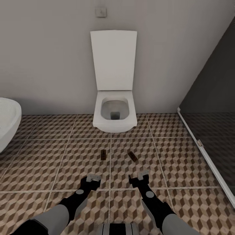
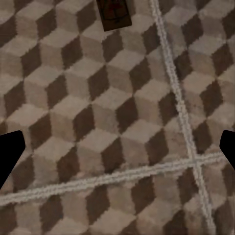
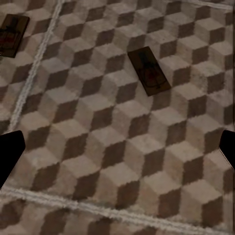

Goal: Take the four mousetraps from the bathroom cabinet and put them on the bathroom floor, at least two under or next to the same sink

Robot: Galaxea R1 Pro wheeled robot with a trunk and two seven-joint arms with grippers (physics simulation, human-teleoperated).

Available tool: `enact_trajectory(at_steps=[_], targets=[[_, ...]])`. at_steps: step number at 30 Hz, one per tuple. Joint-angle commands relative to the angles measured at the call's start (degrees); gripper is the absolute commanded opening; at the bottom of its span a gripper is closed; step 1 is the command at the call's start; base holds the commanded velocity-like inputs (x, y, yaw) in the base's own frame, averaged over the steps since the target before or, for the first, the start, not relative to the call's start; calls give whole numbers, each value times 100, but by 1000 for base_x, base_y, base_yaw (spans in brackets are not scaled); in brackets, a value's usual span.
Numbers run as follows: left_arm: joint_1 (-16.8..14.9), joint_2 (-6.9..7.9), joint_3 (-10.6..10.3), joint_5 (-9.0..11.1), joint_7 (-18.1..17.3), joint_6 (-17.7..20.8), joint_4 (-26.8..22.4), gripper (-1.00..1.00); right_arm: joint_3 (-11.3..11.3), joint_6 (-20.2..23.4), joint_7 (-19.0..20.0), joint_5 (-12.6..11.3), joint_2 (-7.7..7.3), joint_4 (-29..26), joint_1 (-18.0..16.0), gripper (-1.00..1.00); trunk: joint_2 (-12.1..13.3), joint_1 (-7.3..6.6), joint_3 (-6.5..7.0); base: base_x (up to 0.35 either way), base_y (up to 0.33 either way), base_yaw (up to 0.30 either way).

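Left hand (image 1: 92, 178) and right hand (image 1: 138, 178), both with fingers spread apart and empty, low over the bathroom floor (image 1: 65, 156). Beyond them, two mousetraps lie flat on the tiles: left mousetrap (image 1: 103, 154), right mousetrap (image 1: 132, 156). Farther back, the toilet (image 1: 114, 114) against the wall.

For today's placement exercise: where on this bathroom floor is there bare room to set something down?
Bare tiles lie between the sink and left mousetrap, and between the right mousetrap and dark partition. Crowded: between the toilet and both grippers.
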Motion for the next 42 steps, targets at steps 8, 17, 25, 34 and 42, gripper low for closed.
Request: enact_trajectory(at_steps=[8, 17, 25, 34, 42], targets=[[-4, 80, -50, 51, 27, -41, 306, 100, 27, -6, -51, 53, -36, 8, -2, 100, 321, -177, 216, 0, 0, 0], [11, 151, -50, 46, 26, -81, 549, 100, 30, -93, -46, 33, -192, 31, -1, 100, 682, -375, 461, 0, 0, 0], [51, 263, -49, 59, 26, -144, 741, 100, 30, -275, -43, 28, -282, 352, 3, 100, 1003, -550, 680, 0, 0, 0], [117, 310, -42, 78, 43, -1483, 1274, 100, 27, -722, -22, 28, -346, 922, 3, 100, 1364, -748, 925, 0, 0, 0], [212, 314, -42, 85, 52, -1884, 1410, 100, 27, -994, -19, 28, -379, 1333, 5, 100, 1685, -924, 1143, 0, 0, 0]])
